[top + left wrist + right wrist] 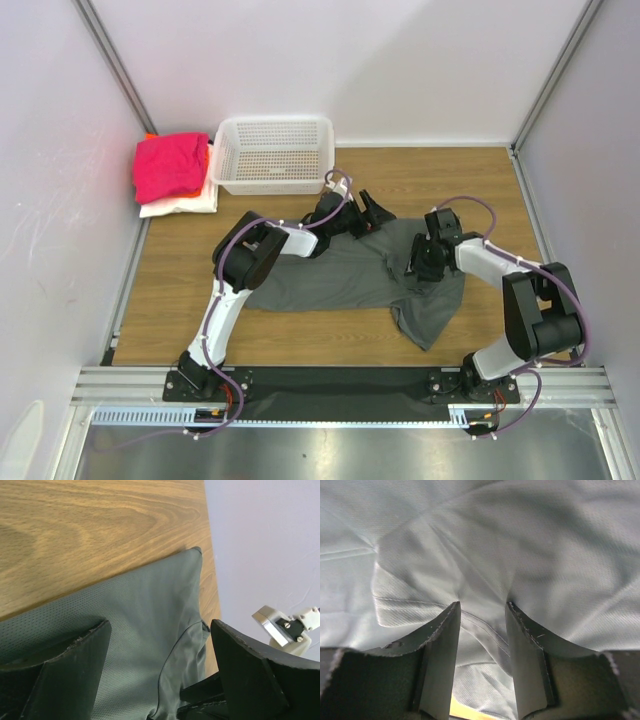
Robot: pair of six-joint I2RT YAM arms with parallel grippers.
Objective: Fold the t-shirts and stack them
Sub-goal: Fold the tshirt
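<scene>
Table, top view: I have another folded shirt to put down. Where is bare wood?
Bare table lies right of the basket toward the right wall, and left of the grey t-shirt, in front of the pink-topped stack. The middle is crowded: the shirt, left arm, right arm.

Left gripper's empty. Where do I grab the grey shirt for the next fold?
Probably the corner of the grey shirt ahead of the open left gripper: it lies flat, with bare table beyond it. Come down from above, one finger slipping under from the bare side.
</scene>
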